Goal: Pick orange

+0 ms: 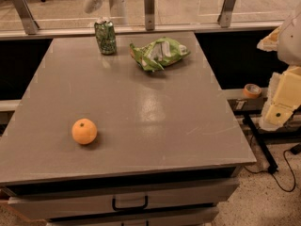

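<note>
The orange (84, 131) is a small round bright-orange fruit with a dark stem dot. It rests on the grey table top (141, 107), near the front left. My gripper (282, 95) shows as pale yellow and white parts at the right edge of the view. It is beyond the table's right side, far from the orange, and nothing is seen in it.
A green soda can (105, 36) stands at the back of the table. A crumpled green chip bag (159, 53) lies to its right. An orange-rimmed tape roll (252, 91) sits on a ledge off the right side. A glass railing (149, 6) runs behind. Drawers (129, 202) are below the front edge.
</note>
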`<state>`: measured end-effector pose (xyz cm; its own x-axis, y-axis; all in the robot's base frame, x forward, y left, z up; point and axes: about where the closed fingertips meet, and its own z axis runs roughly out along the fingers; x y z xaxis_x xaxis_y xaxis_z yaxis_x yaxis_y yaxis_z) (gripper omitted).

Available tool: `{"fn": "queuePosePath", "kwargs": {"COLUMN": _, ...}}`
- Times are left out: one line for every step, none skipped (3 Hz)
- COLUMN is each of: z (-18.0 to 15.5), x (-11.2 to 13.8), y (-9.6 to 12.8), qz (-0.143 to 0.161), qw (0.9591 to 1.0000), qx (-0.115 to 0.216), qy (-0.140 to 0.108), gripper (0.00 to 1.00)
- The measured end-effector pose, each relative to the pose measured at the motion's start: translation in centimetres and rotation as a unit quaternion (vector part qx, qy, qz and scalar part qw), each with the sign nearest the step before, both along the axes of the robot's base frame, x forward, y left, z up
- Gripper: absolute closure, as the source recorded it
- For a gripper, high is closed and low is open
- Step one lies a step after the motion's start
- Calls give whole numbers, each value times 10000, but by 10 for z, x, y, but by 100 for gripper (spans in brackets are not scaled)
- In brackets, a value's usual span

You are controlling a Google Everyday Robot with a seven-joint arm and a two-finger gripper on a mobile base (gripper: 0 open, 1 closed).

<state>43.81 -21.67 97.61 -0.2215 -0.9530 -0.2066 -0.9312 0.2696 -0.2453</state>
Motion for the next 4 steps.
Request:
{"fn": "queuePosePath", "kwargs": {"z": 0, "x": 0, "y": 3, "qz": 29, "qw": 10000, "qx": 30, "qy": -2, "gripper": 0}}
{"fn": "queuePosePath", "kwargs": {"z": -4, "x": -9, "y": 45, "qz": 517, "qw": 9973, "qx": 529, "qy": -18, "gripper": 0}}
{"fn": "queuePosePath", "kwargs": {"z": -14, "x": -27, "y": 122, "qz": 1155, "qw": 9853, "qx": 1259, "qy": -45, "gripper": 0}}
{"fn": "queuePosePath", "kwargs": {"z": -29, "x": -44, "y": 210, "qz": 1670, "qw": 9712, "qx": 1686, "qy": -231, "gripper": 0}}
